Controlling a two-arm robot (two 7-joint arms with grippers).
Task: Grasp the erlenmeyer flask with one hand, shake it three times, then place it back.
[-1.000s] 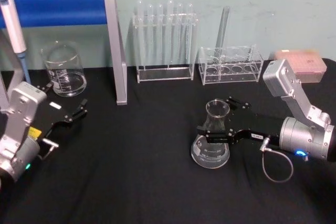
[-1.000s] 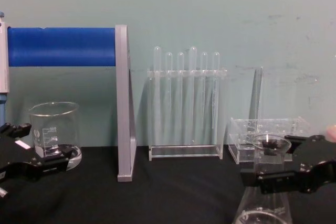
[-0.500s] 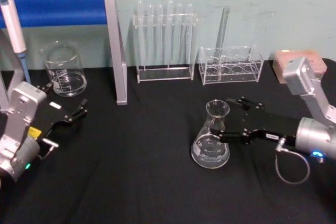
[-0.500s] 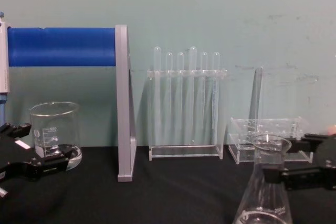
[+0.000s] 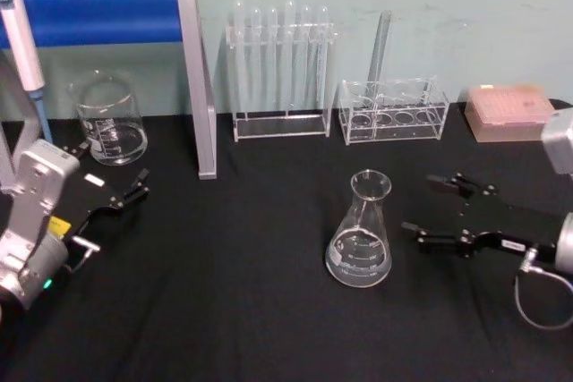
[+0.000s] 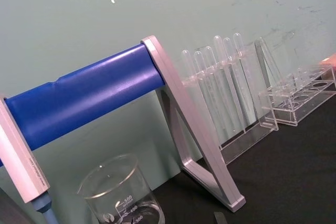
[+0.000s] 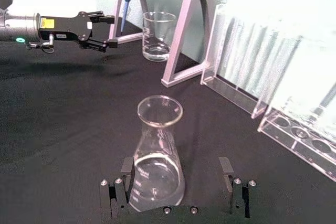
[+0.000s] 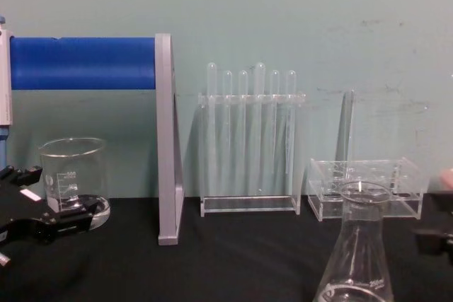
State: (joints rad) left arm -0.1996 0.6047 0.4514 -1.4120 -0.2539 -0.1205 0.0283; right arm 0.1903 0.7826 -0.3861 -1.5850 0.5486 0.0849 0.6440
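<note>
Standing upright on the black tabletop (image 5: 251,310) in the head view, the flask (image 5: 361,232) is free of any grip. The right tool (image 5: 439,206) sits just to its right, fingers spread wide and apart from the glass, pointing at it. Judgement: the flask rests flat on its base at mid-table, clear of the racks, so it is either set back or not yet taken; these pictures do not settle which. The left tool (image 5: 128,193) is parked at the left, near the beaker (image 5: 108,119), its fingers wide open and empty.

In the left wrist view, the beaker (image 6: 122,192), the blue-barred stand (image 6: 84,95) and the tube rack (image 6: 226,90) appear, well away from the flask.

In the right wrist view, the flask (image 7: 157,153) stands between the right tool's two open fingers (image 7: 126,171), glass untouched on either side. The left tool (image 7: 97,30) shows farther off, beside the beaker (image 7: 157,35).

In the chest view, the flask (image 8: 359,245) stands upright at lower right, in front of the low rack (image 8: 368,187). A dark part of the right tool (image 8: 435,238) is at the right edge, apart from the neck. The left tool (image 8: 42,221) lies low at left, before the beaker (image 8: 73,178).
</note>
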